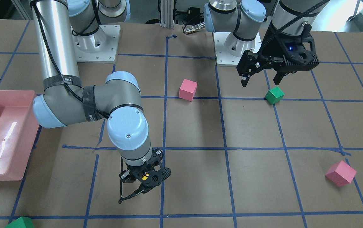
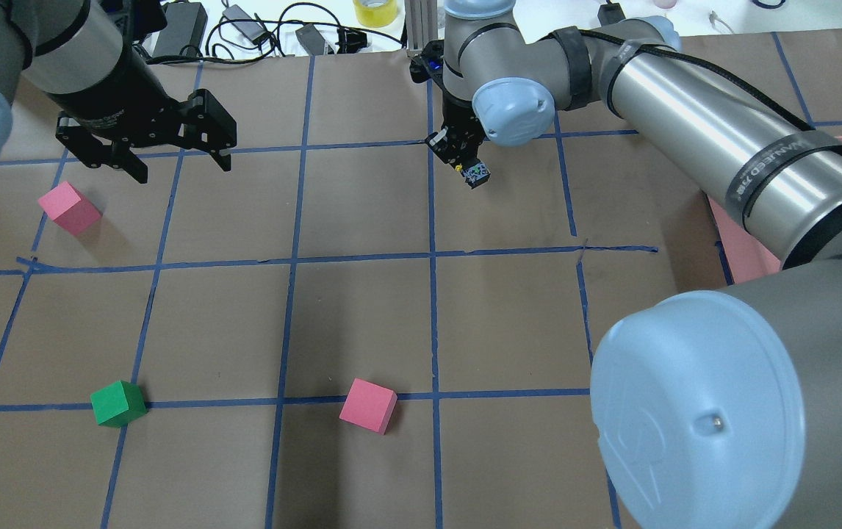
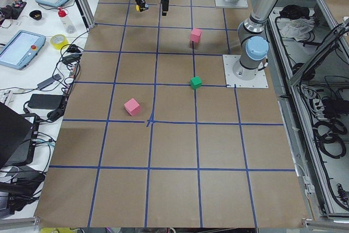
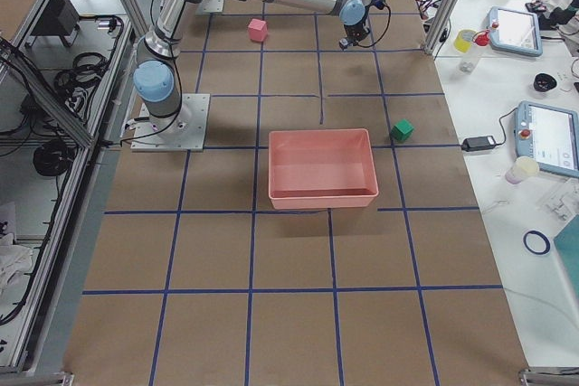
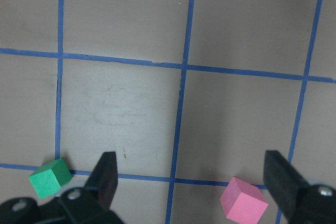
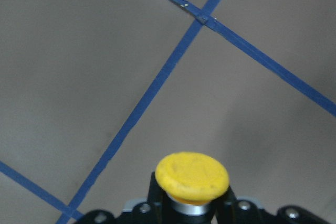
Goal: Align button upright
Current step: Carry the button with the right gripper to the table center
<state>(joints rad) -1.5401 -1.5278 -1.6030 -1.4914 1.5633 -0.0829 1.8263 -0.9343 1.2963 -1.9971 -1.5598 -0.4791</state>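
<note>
Front-facing view: right gripper sits over the bench, toward the operator-side edge. Its jaws are clamped on the button. Left gripper is toward the robot-side edge, jaws apart, near a green cube and not touching it.

Left wrist view: fingers spread wide over bare bench, pink cube between them.

Right wrist view: the button's yellow cap pokes out past the jaws, above bare bench.
</note>
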